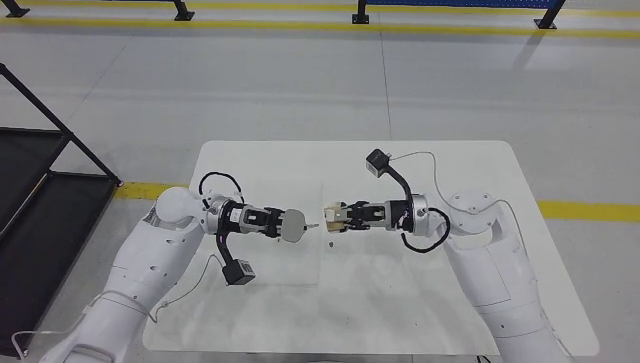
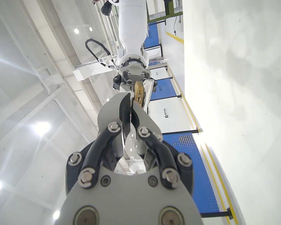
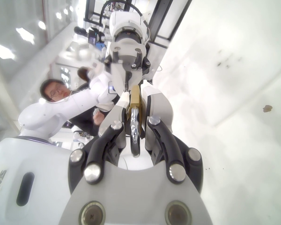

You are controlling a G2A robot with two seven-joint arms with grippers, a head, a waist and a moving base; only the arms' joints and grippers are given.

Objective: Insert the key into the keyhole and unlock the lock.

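Left hand (image 1: 300, 226): narrow, clamped on the key (image 1: 312, 226), above mid-counter (image 1: 400, 293). Right hand (image 1: 336, 218): gripping the brass lock (image 3: 134, 99), facing the key.

Progress, as I judge it: both items held aloft, key tip at the lock. Insertion and turn are not yet done.

Top view shows the key tip and lock nearly meeting. Left wrist view shows the lock's brass end face-on.

Brass padlock (image 3: 134, 99) facing thin silver key (image 1: 312, 226).
Padlock clamped in the right gripper (image 1: 336, 217), steel shackle (image 3: 134, 129) toward its wrist; key pinched in the left gripper (image 1: 298, 226), tip just beside the padlock.
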